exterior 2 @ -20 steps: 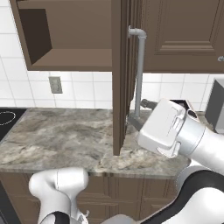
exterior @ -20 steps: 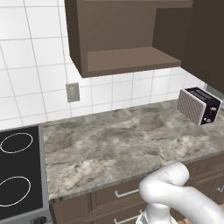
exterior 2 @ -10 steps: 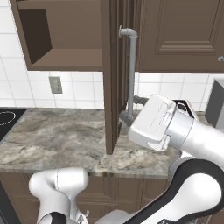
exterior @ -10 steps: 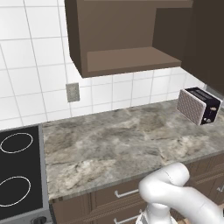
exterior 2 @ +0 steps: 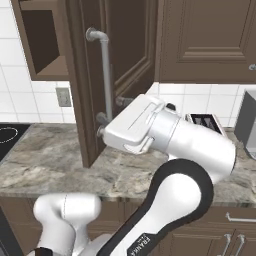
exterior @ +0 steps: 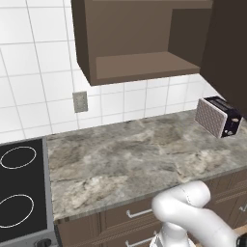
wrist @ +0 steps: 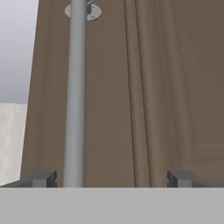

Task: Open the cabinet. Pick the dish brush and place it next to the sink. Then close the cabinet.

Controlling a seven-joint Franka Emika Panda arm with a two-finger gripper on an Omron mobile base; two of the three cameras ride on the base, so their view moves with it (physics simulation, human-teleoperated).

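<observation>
Fingertips of the hand stand wide apart and empty in the hand view, one at each lower corner, with the long silver bar handle passing between them close beside the left tip; nothing is pinched. Behind the handle is the brown raised-panel door of the cabinet, which the hand faces squarely. From the right base view, the hand sits low against the handle, and the door is swung well out from the cabinet, its edge turned toward the camera, so the interior is exposed. In the left base view the cabinet appears open, with a bare lower shelf showing; the dish brush cannot be made out there. Below is the grey marbled bench, with a toaster at its right end, a wall outlet on the white tiles, and a black stovetop to the left. The closing step looks under way. Next, the hand likely needs to keep pushing the door until the cabinet is closed.
</observation>
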